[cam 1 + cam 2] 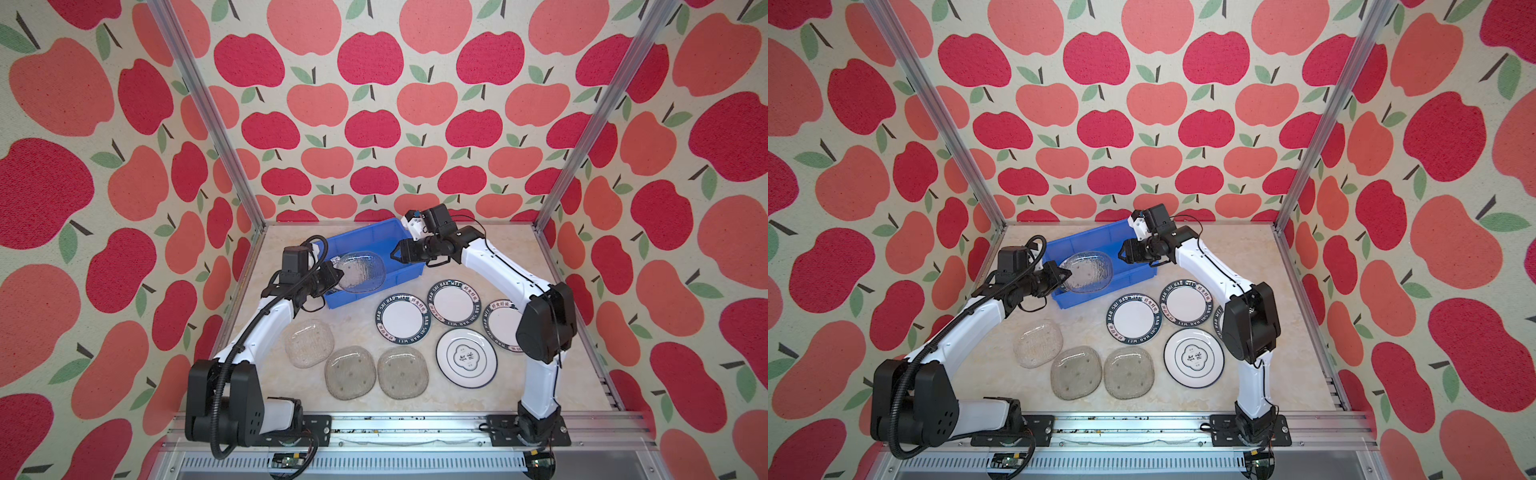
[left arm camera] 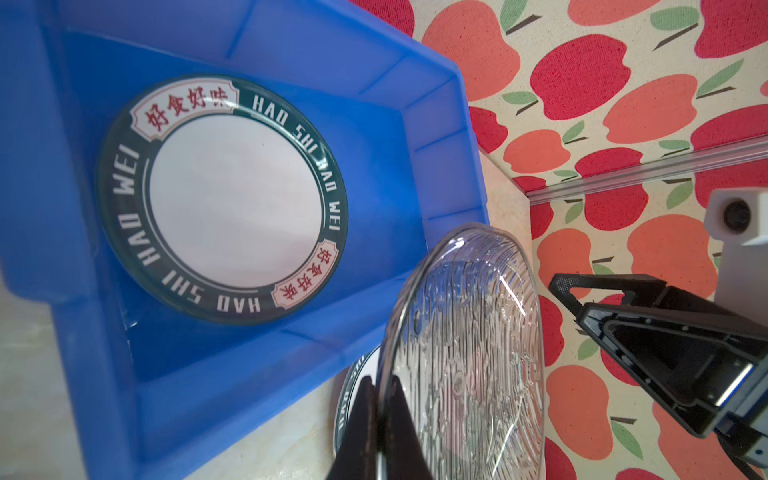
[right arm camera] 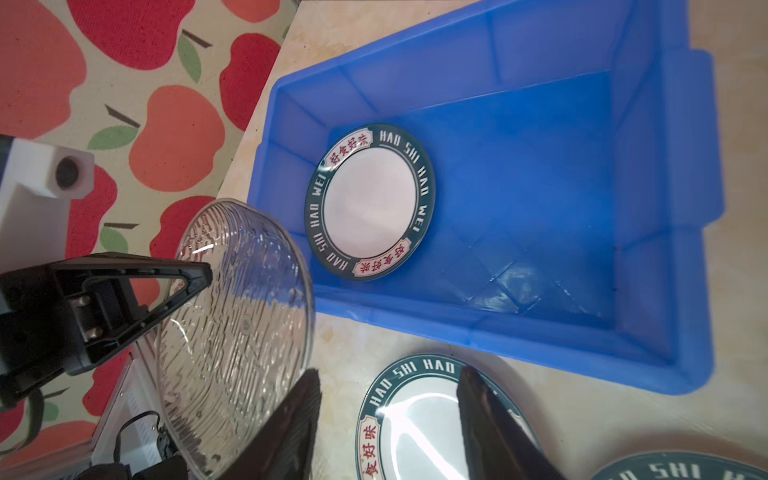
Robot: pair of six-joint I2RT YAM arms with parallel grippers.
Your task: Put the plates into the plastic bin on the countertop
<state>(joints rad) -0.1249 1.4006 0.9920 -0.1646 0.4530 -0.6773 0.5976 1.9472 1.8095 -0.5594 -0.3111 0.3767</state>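
Over the near-left part of the bright blue rectangular plastic bin (image 1: 365,235), your left hand (image 1: 340,276) is clamped on the rim of a clear ribbed rounded-square glass plate (image 1: 360,272).
That edge pinch probably leaves its underside free to settle by the round white dark-rimmed plate (image 2: 224,199) lying inside. Your right hand (image 1: 395,253), jaws apart and empty, hovers just beside; more plates (image 1: 405,318) lie on the beige tabletop (image 1: 465,399).

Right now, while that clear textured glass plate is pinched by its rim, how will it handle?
Probably stiff: the clear textured glass plate holds its shape though the left gripper clamps only its rim. Likely slippery, given glossy glints. Probably fragile if dropped into the bright blue plastic bin.
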